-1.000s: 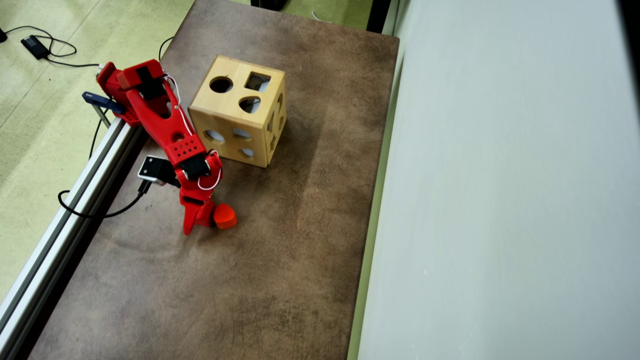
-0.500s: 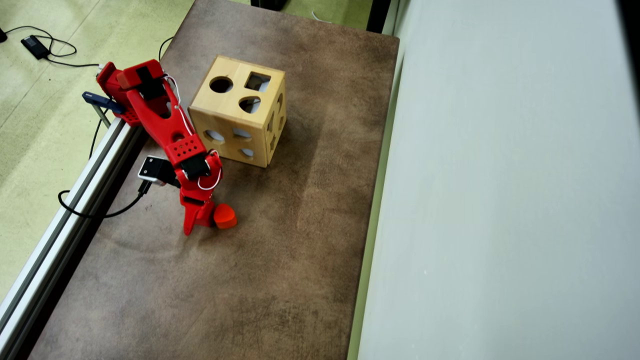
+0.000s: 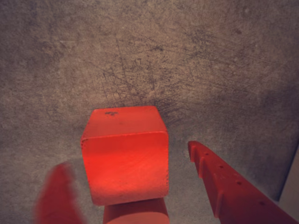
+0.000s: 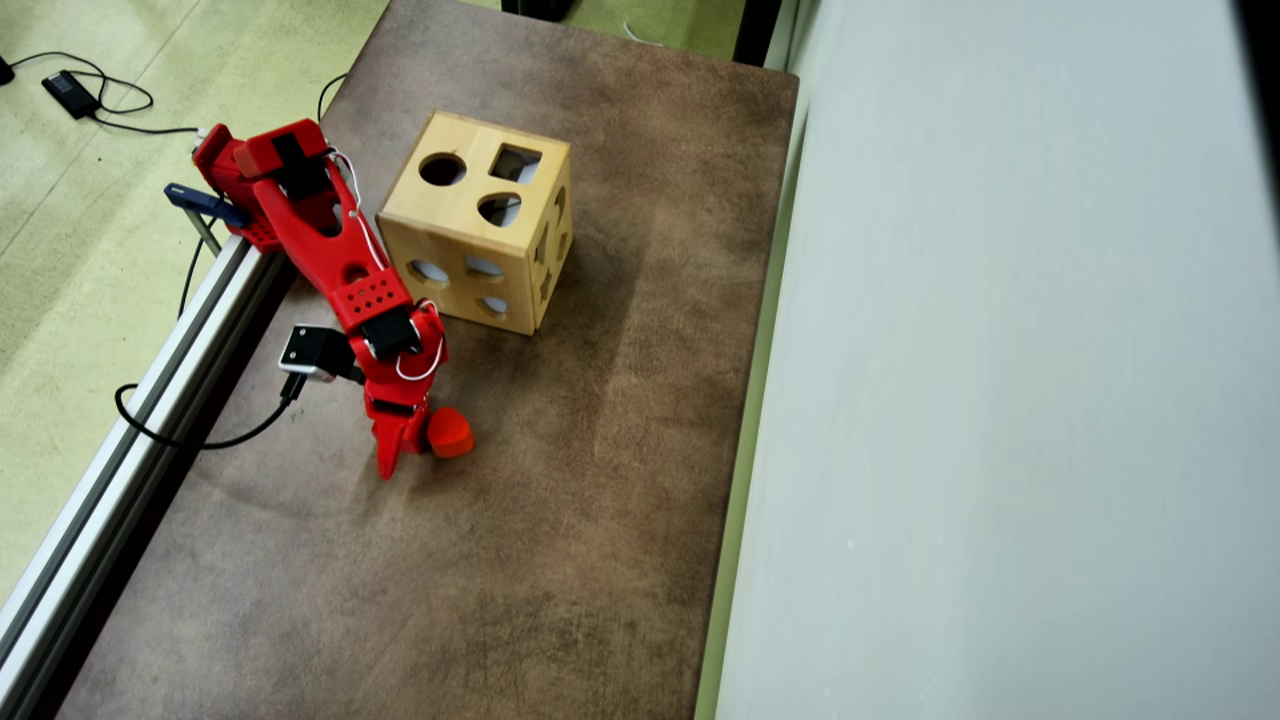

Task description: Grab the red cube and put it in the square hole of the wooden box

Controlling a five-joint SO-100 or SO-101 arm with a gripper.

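In the wrist view the red cube [image 3: 125,158] rests on the brown tabletop between my gripper's [image 3: 126,156] two red fingers. The blurred finger on the left [image 3: 56,196] and the toothed finger on the right [image 3: 224,182] both stand clear of it, so the gripper is open. In the overhead view the gripper [image 4: 405,450] points down at the table and hides the cube. The wooden box [image 4: 455,215] stands further up the table. The square hole [image 4: 516,163] is in its top face, beside a round hole [image 4: 442,169].
An orange rounded block [image 4: 450,432] lies against the gripper's right side in the overhead view. A paler orange rounded shape [image 3: 135,213] shows just below the cube in the wrist view. A metal rail [image 4: 120,450] borders the table's left edge, and a pale wall [image 4: 1000,400] its right.
The gripper and wrist camera have shifted slightly down and to the right in the overhead view. The orange block and the box have not moved.
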